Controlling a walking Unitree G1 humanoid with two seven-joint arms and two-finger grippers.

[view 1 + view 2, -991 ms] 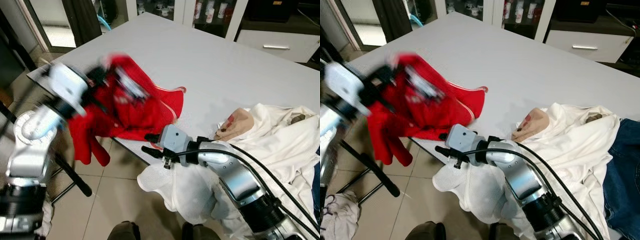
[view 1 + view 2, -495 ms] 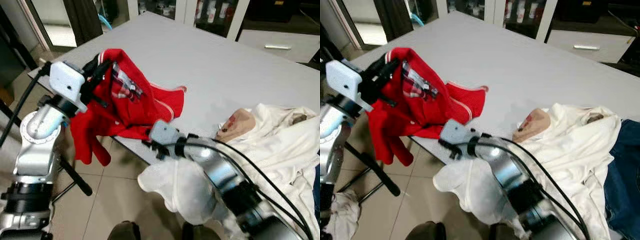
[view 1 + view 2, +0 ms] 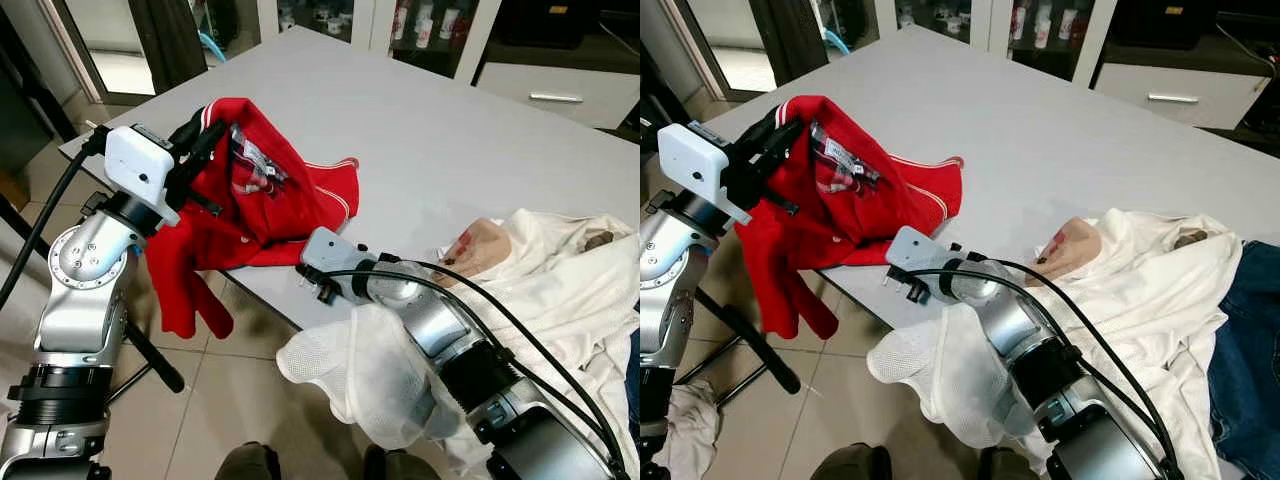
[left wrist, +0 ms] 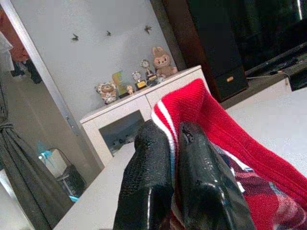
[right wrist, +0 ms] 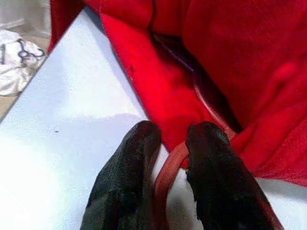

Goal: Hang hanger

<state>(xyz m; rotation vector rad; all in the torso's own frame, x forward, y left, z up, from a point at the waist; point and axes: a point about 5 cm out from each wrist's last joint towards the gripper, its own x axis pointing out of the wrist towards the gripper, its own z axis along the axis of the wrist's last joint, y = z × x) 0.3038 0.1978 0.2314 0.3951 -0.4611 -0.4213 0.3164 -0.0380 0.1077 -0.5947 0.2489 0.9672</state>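
- Left gripper (image 3: 205, 138) sits upper left in the head views, clenched on the collar of the one red shirt (image 3: 262, 205); the wrist view has both black fingers (image 4: 148, 182) squeezing the striped collar edge.
- Right gripper (image 3: 902, 284) is low at the near table edge, centre of frame. Its wrist view shows the two fingers open around a thin red hanger (image 5: 169, 168) bar poking out from under the red cloth.
- Count: one red shirt, one hanger, one white garment (image 3: 560, 290) heaped at right, one mesh bag (image 3: 350, 365) drooping off the edge, one grey table (image 3: 420, 130).
- Compared with a second ago the shirt is no longer blurred, and the right gripper has tucked in closer under its hem.
- The hanger can be made out in the right wrist view; the left wrist view shows little figurines (image 4: 136, 79) on a white cabinet.
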